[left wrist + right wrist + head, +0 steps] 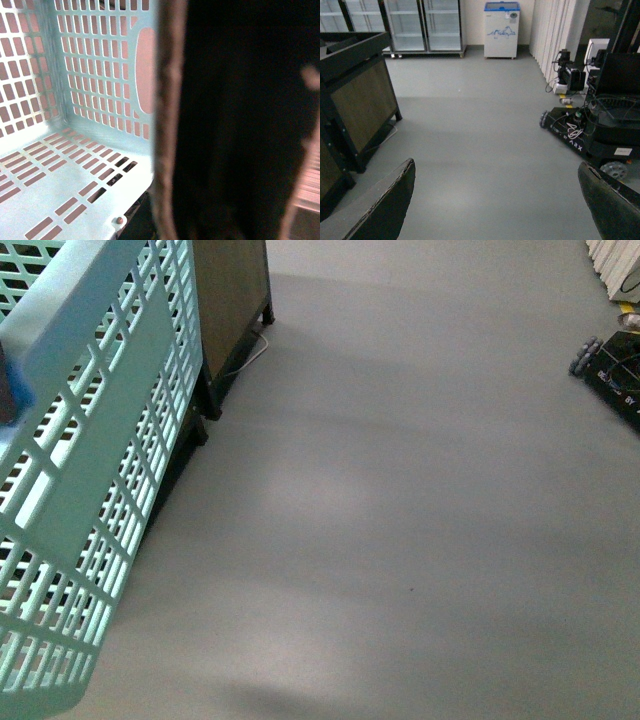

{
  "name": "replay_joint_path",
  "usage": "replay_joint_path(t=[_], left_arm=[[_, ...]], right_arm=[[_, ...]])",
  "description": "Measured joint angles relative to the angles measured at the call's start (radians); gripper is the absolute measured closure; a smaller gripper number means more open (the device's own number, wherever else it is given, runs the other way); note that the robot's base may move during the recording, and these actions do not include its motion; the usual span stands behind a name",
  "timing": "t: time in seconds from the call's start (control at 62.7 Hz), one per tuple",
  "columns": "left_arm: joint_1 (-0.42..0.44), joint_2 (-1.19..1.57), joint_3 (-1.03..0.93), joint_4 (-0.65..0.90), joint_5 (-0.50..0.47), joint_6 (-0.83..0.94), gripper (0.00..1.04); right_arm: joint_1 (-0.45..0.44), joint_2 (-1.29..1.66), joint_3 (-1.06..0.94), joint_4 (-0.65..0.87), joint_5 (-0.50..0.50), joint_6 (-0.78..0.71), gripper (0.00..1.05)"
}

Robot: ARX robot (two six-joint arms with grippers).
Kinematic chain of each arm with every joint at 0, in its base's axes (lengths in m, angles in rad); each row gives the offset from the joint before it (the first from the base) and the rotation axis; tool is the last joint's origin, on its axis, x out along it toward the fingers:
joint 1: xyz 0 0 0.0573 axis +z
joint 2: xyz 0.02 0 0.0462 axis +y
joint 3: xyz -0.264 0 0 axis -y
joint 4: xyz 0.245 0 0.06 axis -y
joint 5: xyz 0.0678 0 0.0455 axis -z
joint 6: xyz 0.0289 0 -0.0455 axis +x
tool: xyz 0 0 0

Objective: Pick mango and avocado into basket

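Note:
The light teal basket [90, 470] hangs tilted above the floor at the left of the front view, its slotted side toward me. In the left wrist view its lattice walls and floor [65, 165] show nothing lying on the visible part. My left gripper [185, 200] is shut on the basket, and one dark finger [235, 125] fills the rest of that view. My right gripper [497, 215] is open over bare grey floor, with its fingertips [385, 210] far apart. The mango and the avocado are out of view.
A dark wooden cabinet [235, 300] stands just behind the basket and shows again as a cabinet [360, 100] in the right wrist view. Another wheeled robot base [590, 130] stands to the right. Glass-door fridges [425, 25] and a small white freezer [501, 27] line the far wall.

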Motion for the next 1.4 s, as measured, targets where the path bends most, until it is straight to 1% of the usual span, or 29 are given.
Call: replay_joint_path(t=[0.956, 1.132, 1.259, 1.403], left_arm=[[0.0, 0.0, 0.0, 0.0, 0.0, -0.002, 1.0], [-0.009, 0.0, 0.0, 0.0, 0.023, -0.013, 1.0], [-0.007, -0.001, 0.0, 0.0, 0.0, -0.01, 1.0], [-0.004, 0.0, 0.0, 0.0, 0.0, -0.006, 1.0]], right_arm=[[0.0, 0.0, 0.0, 0.0, 0.003, 0.0, 0.09], [0.0, 0.0, 0.0, 0.0, 0.003, 0.0, 0.09], [0.0, 0.0, 0.0, 0.0, 0.003, 0.0, 0.09], [0.0, 0.0, 0.0, 0.0, 0.002, 0.0, 0.09]])
